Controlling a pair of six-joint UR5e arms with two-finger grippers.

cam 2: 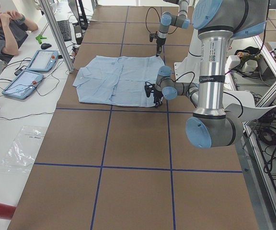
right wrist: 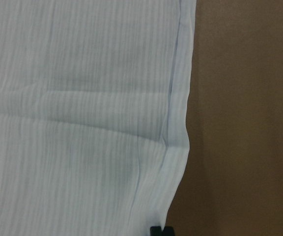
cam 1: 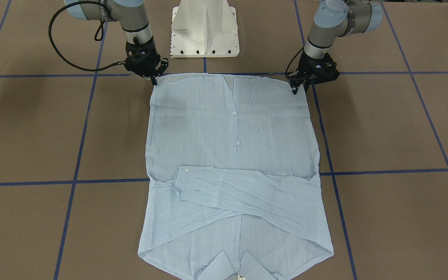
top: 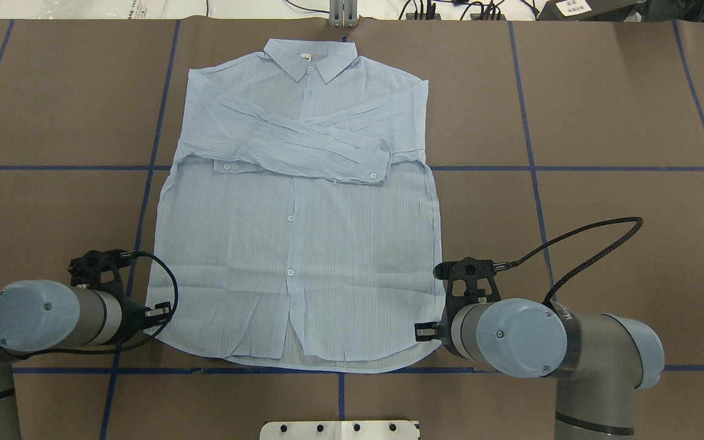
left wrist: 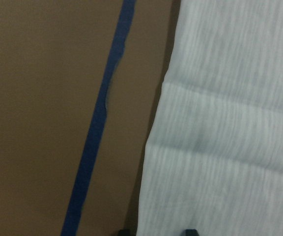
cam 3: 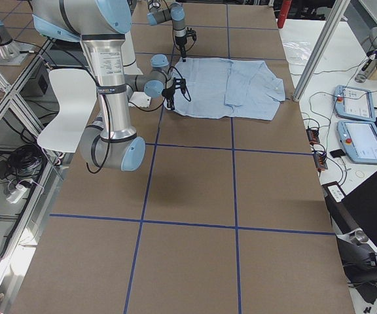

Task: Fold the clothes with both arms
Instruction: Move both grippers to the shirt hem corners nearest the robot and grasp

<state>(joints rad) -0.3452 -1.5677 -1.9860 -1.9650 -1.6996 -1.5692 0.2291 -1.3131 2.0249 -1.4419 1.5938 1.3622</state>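
Now, shirt (top: 340,244): flat mid-table, collar (top: 310,61) at 12 o'clock, sleeves (top: 303,150) crossed over the chest.
Left gripper (cam 1: 300,89): fingers (left wrist: 191,232) apart, straddling the hem's (top: 340,362) 7 o'clock corner.
Right gripper (cam 1: 154,81): fingers (right wrist: 155,230) closed on the hem's 5 o'clock corner.

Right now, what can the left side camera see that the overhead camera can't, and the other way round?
Only the left side view shows a seated person and two tablet-like control screens on a white side table. Only the overhead view shows small white buttons and a label inside the collar. Both show the pale-blue shirt lying flat, the left arm and right arm at its hem corners, and blue tape lines.
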